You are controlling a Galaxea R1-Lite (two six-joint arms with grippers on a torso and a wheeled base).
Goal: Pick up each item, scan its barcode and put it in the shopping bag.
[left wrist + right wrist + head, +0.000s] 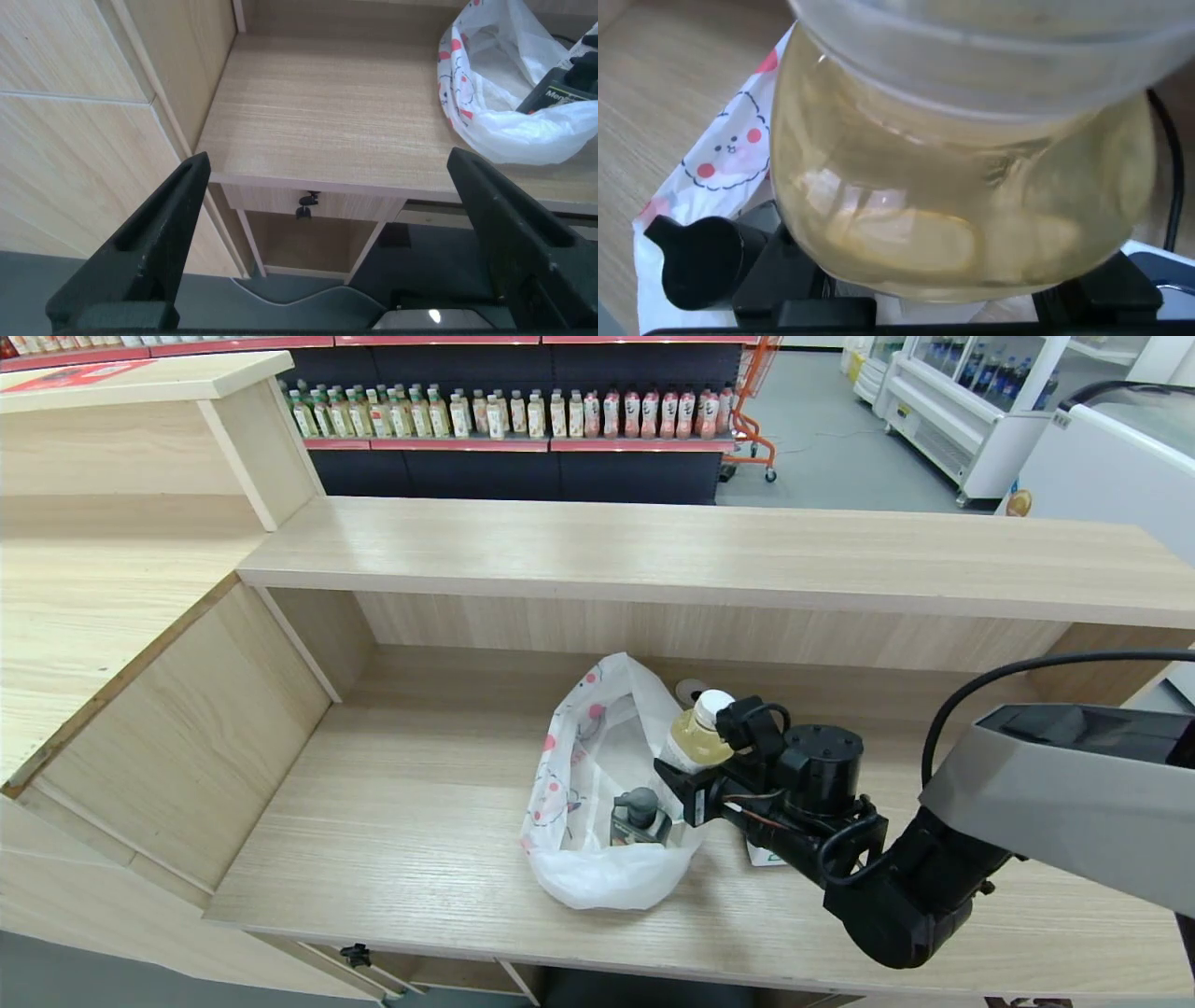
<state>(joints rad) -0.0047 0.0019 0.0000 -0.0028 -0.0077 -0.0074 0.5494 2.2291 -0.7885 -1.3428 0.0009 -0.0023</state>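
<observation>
A white shopping bag (583,868) with red and black cartoon prints lies open on the lower wooden counter (420,821). Inside it stands a dark item with a grey cap (639,810). My right gripper (689,775) is shut on a bottle (698,735) of pale yellow liquid with a white cap, tilted over the bag's right rim. The right wrist view has that bottle (952,187) close up above the bag (729,154) and the dark item (701,266). My left gripper (327,243) stands open off the counter's front edge, with the bag (505,131) far off to one side.
A raised wooden ledge (709,555) runs behind the lower counter and a wooden side panel (187,737) closes its left end. A small white box (764,855) lies under my right arm. A round white disc (691,689) sits behind the bag. Bare counter stretches left of the bag.
</observation>
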